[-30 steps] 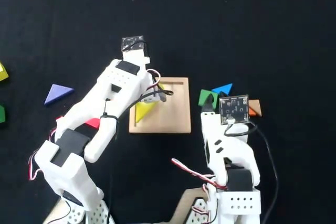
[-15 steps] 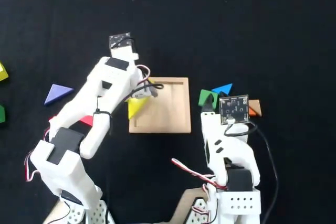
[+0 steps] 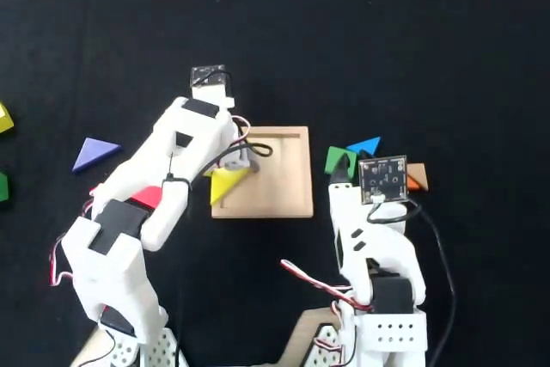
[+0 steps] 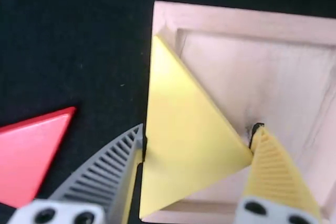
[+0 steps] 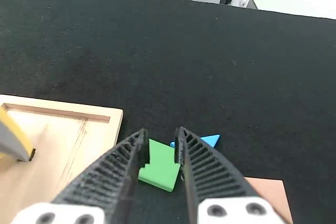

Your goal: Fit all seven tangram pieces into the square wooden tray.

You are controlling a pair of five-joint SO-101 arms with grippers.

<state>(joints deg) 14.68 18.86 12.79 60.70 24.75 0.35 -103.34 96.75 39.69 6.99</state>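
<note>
While watching the high view, I log the left gripper [image 3: 234, 166] at the 9 o'clock side of the square wooden tray [image 3: 288, 210], pinching the yellow triangle [image 3: 225, 183]. From the left wrist view, the gripper [image 4: 198, 132] has its grey finger on one edge of the yellow triangle [image 4: 184, 145] and its yellow finger on the opposite corner. The triangle's long side runs along the tray's [image 4: 252, 19] outer edge, lapping over the rim there, and the rest reaches over the recess. Whether it touches the floor I cannot tell. The red piece [image 3: 151, 198] lies on the black cloth at 9 o'clock from the tray, partly under the left arm. The violet triangle [image 3: 94, 154] sits farther out, toward 10 o'clock. The right gripper [image 5: 160, 131] hangs at the tray's 3 o'clock, its fingers a narrow gap apart with nothing between them, just above the green piece [image 5: 160, 167]. The blue triangle [image 5: 202, 141] touches the green one at its 2 o'clock. An orange-brown piece [image 3: 416, 177] rests at 3 o'clock beyond them. At the table's far 9 o'clock edge I note a yellow piece [image 3: 4, 118] and a green piece [image 3: 3, 186].
</note>
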